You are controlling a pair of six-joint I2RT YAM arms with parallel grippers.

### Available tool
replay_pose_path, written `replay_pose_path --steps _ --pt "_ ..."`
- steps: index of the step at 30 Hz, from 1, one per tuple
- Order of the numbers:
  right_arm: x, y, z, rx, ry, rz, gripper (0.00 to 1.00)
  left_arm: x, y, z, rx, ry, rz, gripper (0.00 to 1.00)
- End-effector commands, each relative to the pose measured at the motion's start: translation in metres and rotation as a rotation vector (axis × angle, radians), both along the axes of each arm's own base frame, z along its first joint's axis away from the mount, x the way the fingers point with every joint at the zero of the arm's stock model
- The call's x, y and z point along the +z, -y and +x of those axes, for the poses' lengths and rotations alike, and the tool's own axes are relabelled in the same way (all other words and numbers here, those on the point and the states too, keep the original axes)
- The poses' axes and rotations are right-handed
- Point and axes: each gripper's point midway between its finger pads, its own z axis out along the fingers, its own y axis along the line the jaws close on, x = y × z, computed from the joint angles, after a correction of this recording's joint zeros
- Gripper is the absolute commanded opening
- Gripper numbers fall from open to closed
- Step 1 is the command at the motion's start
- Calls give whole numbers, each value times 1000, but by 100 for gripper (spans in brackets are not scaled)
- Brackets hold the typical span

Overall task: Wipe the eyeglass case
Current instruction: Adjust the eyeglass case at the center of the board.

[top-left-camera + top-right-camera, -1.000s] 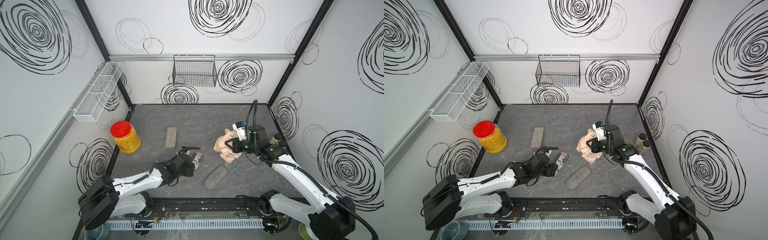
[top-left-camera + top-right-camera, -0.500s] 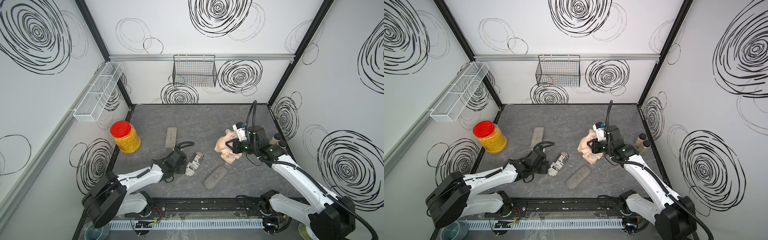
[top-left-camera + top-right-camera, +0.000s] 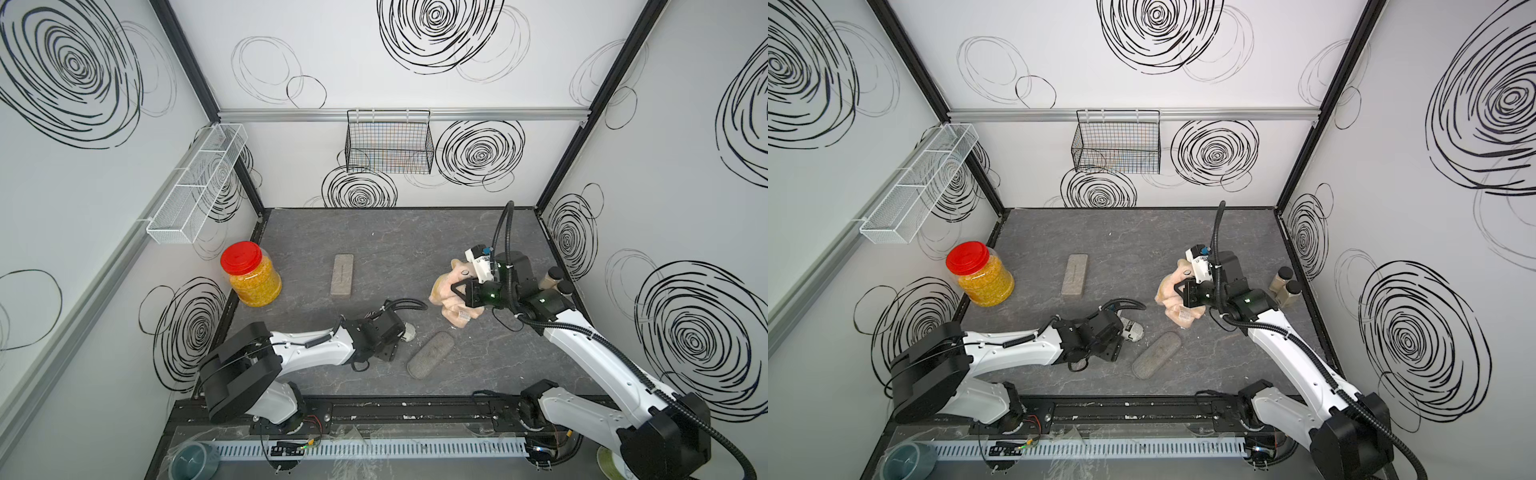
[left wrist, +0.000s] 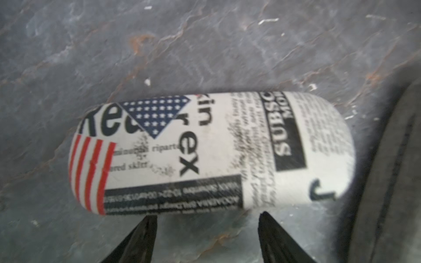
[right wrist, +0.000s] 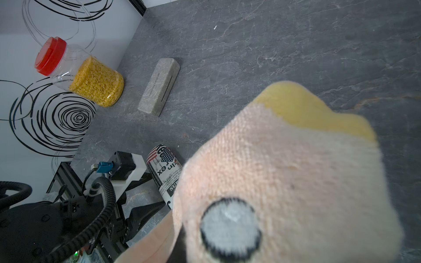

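Note:
The eyeglass case (image 4: pixel 211 152) is white with newspaper print and a flag pattern, and it lies flat on the grey table. Both top views show only its end (image 3: pixel 409 332) (image 3: pixel 1134 331) past my left wrist. My left gripper (image 4: pixel 207 218) is open, its tips just short of the case's long side, with nothing between them. My right gripper (image 3: pixel 459 291) is shut on a bunched peach and yellow cloth (image 3: pixel 444 297) (image 3: pixel 1173 293), held above the table to the right of the case. In the right wrist view the cloth (image 5: pixel 284 170) hides the jaws, and the case (image 5: pixel 164 173) shows beside it.
A grey oval case (image 3: pixel 430 354) lies just right of the left gripper. A grey rectangular case (image 3: pixel 343 274) and a red-lidded jar (image 3: pixel 251 274) stand further left. Two small bottles (image 3: pixel 557 280) stand by the right wall. A wire basket (image 3: pixel 388 141) hangs at the back.
My left gripper drew back to the left off the eyeglass case, then came back to the right up to it. The case has turned a lot. The right arm with the cloth has barely moved.

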Motion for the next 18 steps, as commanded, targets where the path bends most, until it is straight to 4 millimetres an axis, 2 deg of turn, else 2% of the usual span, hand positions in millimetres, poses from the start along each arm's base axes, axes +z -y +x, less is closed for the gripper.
replay_pose_path --steps 1,11,16,18 --pt "8 0 -5 12 30 9 0 8 -1 9 36 30 25 73" --pt "5 3 -4 5 38 -3 0 44 -4 13 6 80 -26 72" --pt "4 0 -4 12 19 2 0 44 -16 18 -54 67 89 79" --pt "3 0 -5 12 13 4 0 45 -14 17 -84 64 99 81"
